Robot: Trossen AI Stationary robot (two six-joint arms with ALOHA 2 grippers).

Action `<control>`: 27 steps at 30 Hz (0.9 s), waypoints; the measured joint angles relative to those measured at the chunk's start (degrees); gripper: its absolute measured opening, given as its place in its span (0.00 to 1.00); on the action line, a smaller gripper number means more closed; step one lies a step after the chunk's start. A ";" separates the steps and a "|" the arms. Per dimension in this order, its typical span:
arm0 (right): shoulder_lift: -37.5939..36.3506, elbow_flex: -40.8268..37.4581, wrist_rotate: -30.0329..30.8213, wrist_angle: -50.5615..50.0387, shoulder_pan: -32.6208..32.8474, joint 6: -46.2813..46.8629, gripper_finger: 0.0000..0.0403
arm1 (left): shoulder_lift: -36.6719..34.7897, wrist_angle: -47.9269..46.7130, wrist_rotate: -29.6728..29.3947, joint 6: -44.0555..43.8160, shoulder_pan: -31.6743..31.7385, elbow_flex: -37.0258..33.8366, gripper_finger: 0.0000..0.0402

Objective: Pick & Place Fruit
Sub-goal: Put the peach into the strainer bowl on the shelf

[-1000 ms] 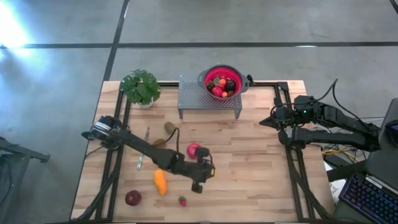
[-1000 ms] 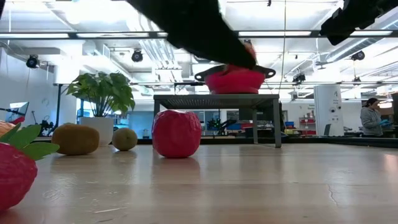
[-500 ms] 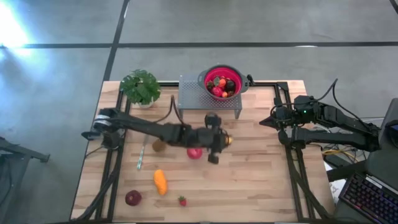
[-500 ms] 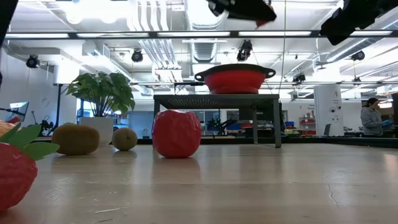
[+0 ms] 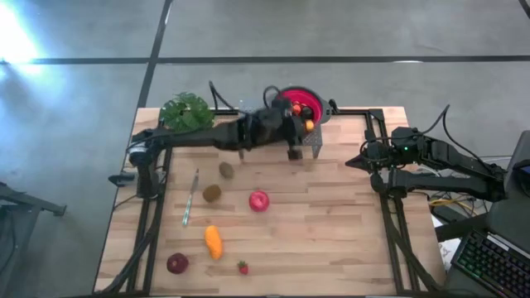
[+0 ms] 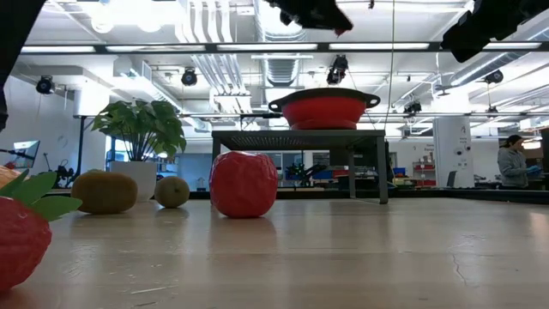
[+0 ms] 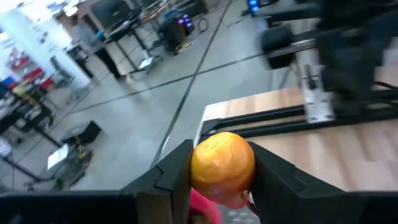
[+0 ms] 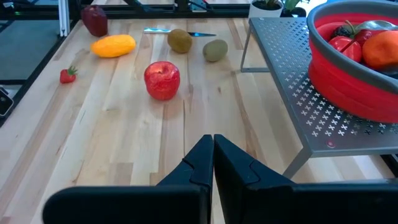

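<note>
My left gripper [image 5: 304,132] hangs over the near rim of the red colander [image 5: 305,101], part open around a round orange fruit [image 7: 222,158]. The colander stands on a grey perforated rack [image 8: 292,74] and holds several fruits. On the table lie a red apple [image 5: 259,199], two brown kiwis [image 5: 226,170] [image 5: 212,193], a long orange piece [image 5: 214,241], a dark-red round fruit [image 5: 177,263] and a small strawberry [image 5: 243,267]. My right gripper [image 8: 213,146] is shut and waits at the table's right side. My left gripper pinches the round orange fruit [image 7: 219,180] between its two fingers [image 7: 177,174], one on each side of its middle. The fruit is lifted clear, above the colander's red rim [image 7: 205,208].
A leafy potted plant [image 5: 187,114] stands at the far left corner beside the rack. A knife [image 5: 190,199] lies left of the kiwis. Bare wood stretches over the table's right half. Black rails run along both sides. A person [image 6: 515,161] stands far off in the room.
My left gripper has travelled from the near side of the table, beside the apple, up and toward the far edge, carrying the round orange fruit to a spot over the colander. The fruits on the table have stayed where they were.
</note>
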 joint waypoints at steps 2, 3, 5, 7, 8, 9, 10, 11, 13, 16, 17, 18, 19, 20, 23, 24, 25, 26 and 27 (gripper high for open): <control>-0.02 0.00 -0.02 0.00 -0.01 0.11 0.02 | 0.00 -0.15 0.89 -0.78 2.18 0.23 0.34; 0.00 0.00 0.00 0.00 0.01 0.02 0.02 | 0.02 -0.25 1.26 -1.12 3.14 0.30 0.35; 0.00 0.00 0.00 0.00 -0.01 0.07 0.02 | 0.02 -0.35 1.42 -1.62 5.05 0.30 0.35; -0.02 0.00 0.00 0.00 -0.01 0.02 0.02 | 0.02 -0.31 1.49 -2.18 6.80 0.30 0.34; -0.01 0.01 0.00 0.00 -0.01 0.00 0.02 | 0.02 -0.31 1.49 -2.31 7.62 0.29 0.34; 0.00 0.01 -0.01 -0.01 -0.01 0.06 0.02 | 0.02 -0.29 1.49 -2.35 8.34 0.16 0.34; -0.01 0.00 0.00 -0.01 -0.01 0.12 0.02 | 0.02 -0.23 1.50 -2.39 9.07 0.01 0.34; -0.01 0.01 0.00 -0.01 -0.01 0.06 0.02 | 0.02 -0.10 1.54 -2.40 9.75 -0.18 0.35; -0.02 0.00 0.00 0.00 -0.01 0.05 0.02 | 0.02 -0.18 1.53 -2.42 10.97 -0.51 0.35; 0.00 0.00 -0.02 -0.02 -0.01 -0.01 0.02 | 0.35 -0.13 1.56 -2.79 12.33 -0.58 0.35; 0.00 0.01 0.00 -0.02 0.00 0.03 0.02 | 0.48 0.01 1.58 -3.02 12.75 -0.58 0.35; 0.00 0.01 0.00 0.00 0.01 0.12 0.02 | 0.60 -0.17 1.59 -3.25 13.12 -0.58 0.35; -0.01 0.00 -0.01 -0.01 -0.01 0.09 0.02 | 0.80 -0.20 1.58 -3.65 13.42 -0.58 0.35; -0.02 0.00 0.00 -0.02 0.00 -0.01 0.02 | 0.98 -0.20 1.58 -3.88 13.64 -0.58 0.35; -0.02 0.02 0.00 -0.02 0.01 0.12 0.02 | 1.41 -0.63 1.56 -4.38 14.20 -0.60 0.35; 0.00 0.02 0.00 -0.02 -0.01 0.02 0.02 | 1.51 -0.81 1.56 -4.50 14.25 -0.60 0.35; 0.00 0.02 -0.02 -0.02 0.01 -0.01 0.02 | 1.53 -1.57 1.56 -4.58 14.33 -0.62 0.35; 0.00 0.02 0.00 -0.02 -0.01 0.08 0.02 | 1.55 -2.22 1.58 -4.63 14.45 -0.66 0.35; -0.02 0.00 0.00 -0.02 -0.01 0.10 0.02 | 1.55 -2.91 1.58 -4.70 14.52 -0.73 0.35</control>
